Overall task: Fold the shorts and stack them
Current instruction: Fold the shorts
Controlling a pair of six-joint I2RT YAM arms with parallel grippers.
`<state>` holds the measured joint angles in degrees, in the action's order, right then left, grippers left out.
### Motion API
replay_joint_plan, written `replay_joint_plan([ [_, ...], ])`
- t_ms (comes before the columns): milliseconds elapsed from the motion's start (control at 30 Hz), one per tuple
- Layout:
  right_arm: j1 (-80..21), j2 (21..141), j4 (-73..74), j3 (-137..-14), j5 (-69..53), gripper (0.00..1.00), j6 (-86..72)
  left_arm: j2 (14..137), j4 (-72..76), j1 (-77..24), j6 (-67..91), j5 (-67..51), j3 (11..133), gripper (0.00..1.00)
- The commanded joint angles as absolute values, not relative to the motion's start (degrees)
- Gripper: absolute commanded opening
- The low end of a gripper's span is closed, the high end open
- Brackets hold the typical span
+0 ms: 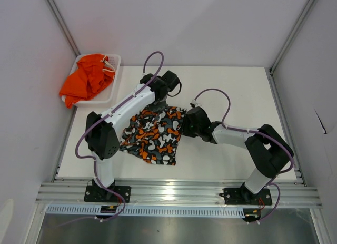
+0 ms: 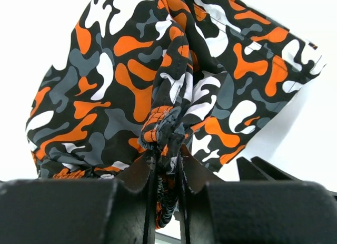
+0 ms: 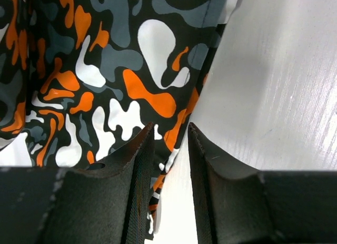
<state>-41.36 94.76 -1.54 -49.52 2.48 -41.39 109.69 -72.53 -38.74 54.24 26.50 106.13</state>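
The patterned shorts (image 1: 152,130) lie spread on the white table (image 1: 237,91), between the two arms. My left gripper (image 1: 160,104) is at their far edge, shut on a bunched piece of the elastic waistband (image 2: 163,125), with the fabric (image 2: 131,80) draping away from the jaws. My right gripper (image 1: 184,125) is low at the shorts' right edge. Its jaws stand apart around the hem (image 3: 176,133), and a gap of bare table shows between them. The plain orange shorts (image 1: 87,78) sit heaped in the basket at the back left.
The white mesh basket (image 1: 115,62) stands at the table's back left corner. Grey walls close in the left, back and right sides. An aluminium rail (image 1: 174,191) runs along the near edge by the arm bases.
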Motion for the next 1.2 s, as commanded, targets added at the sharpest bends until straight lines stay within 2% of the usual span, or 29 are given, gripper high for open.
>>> replay_joint_plan([
  [0, -41.04, 94.22, -4.39, -49.13, 2.37, 0.34, -41.22, 108.63, -70.93, -39.29, 58.44, 25.58, 108.01, 0.0],
  [167, -40.61, 92.82, -4.66, -48.17, 3.16, 0.34, -41.22, 110.13, -69.0, -39.9, 59.33, 23.29, 107.84, 0.03],
  [267, -39.82, 91.94, -5.18, -47.29, 3.08, 0.34, -41.22, 110.48, -67.07, -40.6, 59.24, 22.33, 106.97, 0.19],
  [333, -39.29, 91.5, -5.54, -46.85, 2.99, 0.34, -41.4, 109.95, -64.61, -41.31, 58.01, 20.93, 105.48, 0.26],
  [367, -39.11, 91.32, -5.97, -46.41, 2.9, 0.34, -41.66, 109.26, -63.03, -41.66, 57.83, 20.13, 104.6, 0.46],
  [433, -38.76, 91.14, -6.85, -45.88, 2.73, 0.35, -41.84, 108.72, -62.4, -42.62, 57.83, 20.04, 104.33, 0.74],
  [467, -38.67, 90.88, -7.38, -45.27, 2.29, 0.35, -42.1, 108.46, -62.23, -42.89, 57.75, 19.87, 104.76, 0.92],
  [500, -38.5, 90.62, -7.9, -44.74, 1.5, 0.36, -42.19, 108.2, -61.88, -43.33, 55.83, 18.47, 107.64, 0.97],
  [633, -36.48, 88.86, -15.27, -40.35, -3.68, 0.38, -43.24, 104.78, -56.7, -43.51, 51.33, 11.26, 103.63, 0.99],
  [667, -36.04, 88.07, -16.86, -38.25, -4.82, 0.46, -43.68, 103.72, -54.86, -43.42, 50.46, 10.21, 102.84, 0.99],
  [833, -32.79, 86.75, -28.97, -31.92, -14.65, 0.64, -46.05, 97.58, -54.93, -42.72, 47.21, 8.44, 101.7, 0.99],
  [1000, -31.91, 86.92, -34.27, -30.85, -20.3, 0.7, -47.02, 91.59, -53.88, -41.57, 43.95, 8.88, 95.46, 0.99],
  [1167, -31.11, 89.03, -35.68, -33.66, -24.42, 0.71, -47.72, 83.95, -45.54, -41.57, 38.51, 7.29, 78.68, 0.99],
])
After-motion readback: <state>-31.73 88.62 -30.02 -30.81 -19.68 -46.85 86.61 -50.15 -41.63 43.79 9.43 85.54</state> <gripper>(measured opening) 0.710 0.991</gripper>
